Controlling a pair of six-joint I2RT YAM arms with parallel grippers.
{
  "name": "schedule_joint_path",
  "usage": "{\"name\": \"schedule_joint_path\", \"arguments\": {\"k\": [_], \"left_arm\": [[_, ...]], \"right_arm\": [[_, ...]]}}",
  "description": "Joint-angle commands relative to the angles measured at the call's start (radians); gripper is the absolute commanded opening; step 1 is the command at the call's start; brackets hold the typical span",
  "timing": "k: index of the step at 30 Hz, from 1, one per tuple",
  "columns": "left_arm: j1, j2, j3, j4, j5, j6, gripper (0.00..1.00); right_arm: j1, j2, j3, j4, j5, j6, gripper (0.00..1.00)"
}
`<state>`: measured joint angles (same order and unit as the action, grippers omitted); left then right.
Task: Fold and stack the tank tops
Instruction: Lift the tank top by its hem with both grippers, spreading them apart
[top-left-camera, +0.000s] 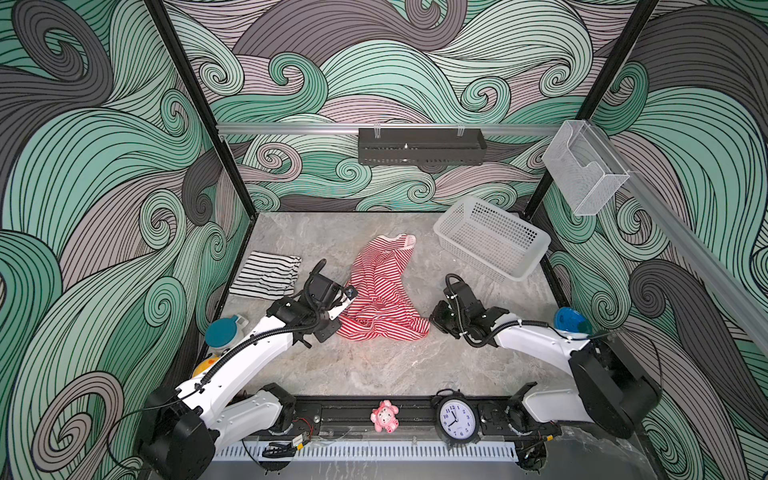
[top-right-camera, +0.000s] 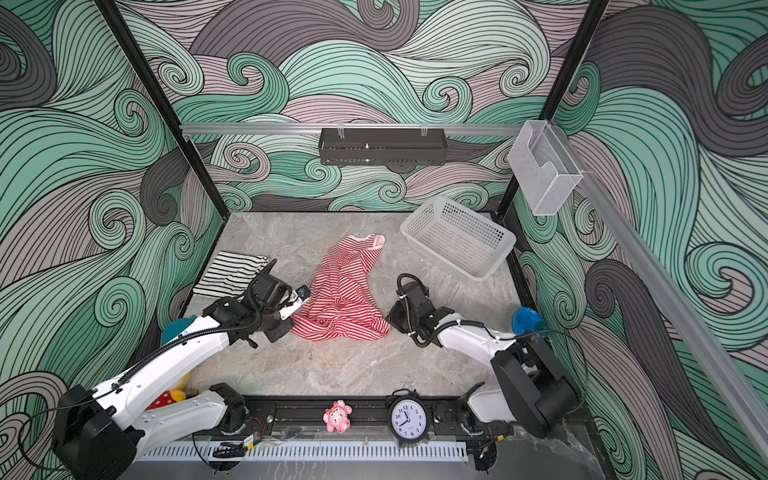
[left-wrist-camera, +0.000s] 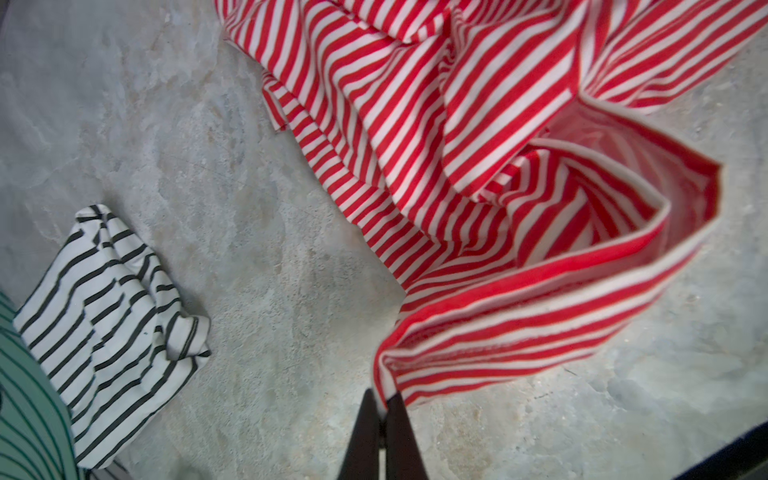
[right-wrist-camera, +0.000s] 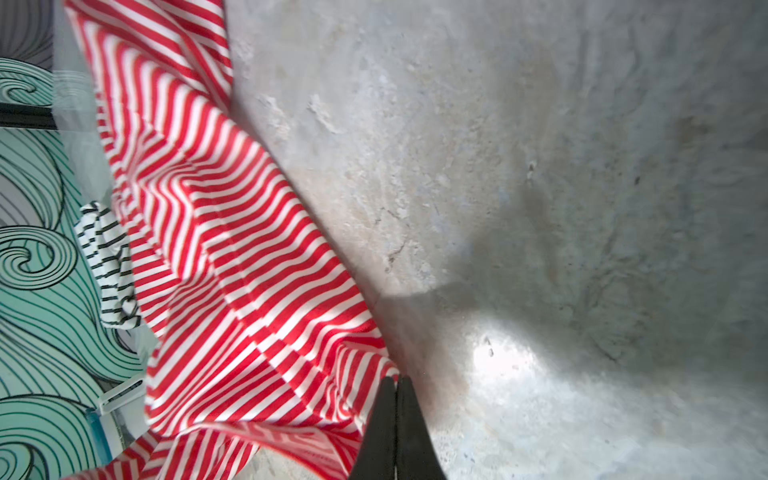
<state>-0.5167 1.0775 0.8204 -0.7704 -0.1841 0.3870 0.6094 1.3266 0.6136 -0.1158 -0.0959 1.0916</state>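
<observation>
Quick rundown of where things sit. The left gripper (left-wrist-camera: 383, 409) has its black fingers (left-wrist-camera: 363, 440) clamped on a hem edge of the red-and-white striped knit tank top (left-wrist-camera: 457, 145). The cloth runs up to the tips and fans out ahead of them in a rumpled heap on the grey marble-look tabletop (left-wrist-camera: 270, 208).

The right gripper (right-wrist-camera: 395, 380) has its black fingers (right-wrist-camera: 384, 424) pressed together too. A corner of the same top runs right into the tips, so it looks pinched there as well. The rest of the fabric spreads off to one side of those fingers, with bare table on the other side.

In both top views the red top lies crumpled between the two sets of fingers. Its pale-trimmed neckline is at the far end, well away from both.

The black-and-white striped knit tank top (top-left-camera: 266, 274) sits as a flat, compact bundle on the outer side of the left fingers, well apart from them. It isn't touching the red one.

The white plastic mesh basket (top-left-camera: 490, 239) is out past the right fingers in the far corner. It's near the neckline but apart from it.
</observation>
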Motion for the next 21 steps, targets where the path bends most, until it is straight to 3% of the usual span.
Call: {"name": "schedule_joint_path", "arguments": {"k": [1, 9, 16, 21], "left_arm": [[0.034, 0.005, 0.104, 0.014, -0.071, 0.036, 0.00], [0.182, 0.012, 0.448, -0.071, -0.045, 0.051, 0.00], [0.204, 0.061, 0.737, -0.115, -0.017, 0.059, 0.00], [0.204, 0.076, 0.721, -0.083, 0.033, 0.066, 0.00]], "right_arm": [[0.005, -0.111, 0.073, -0.142, 0.073, -0.046, 0.00], [0.004, -0.365, 0.315, -0.492, 0.210, -0.179, 0.00], [0.021, -0.421, 0.568, -0.609, 0.229, -0.299, 0.00], [0.016, -0.367, 0.651, -0.676, 0.282, -0.337, 0.00]]}}
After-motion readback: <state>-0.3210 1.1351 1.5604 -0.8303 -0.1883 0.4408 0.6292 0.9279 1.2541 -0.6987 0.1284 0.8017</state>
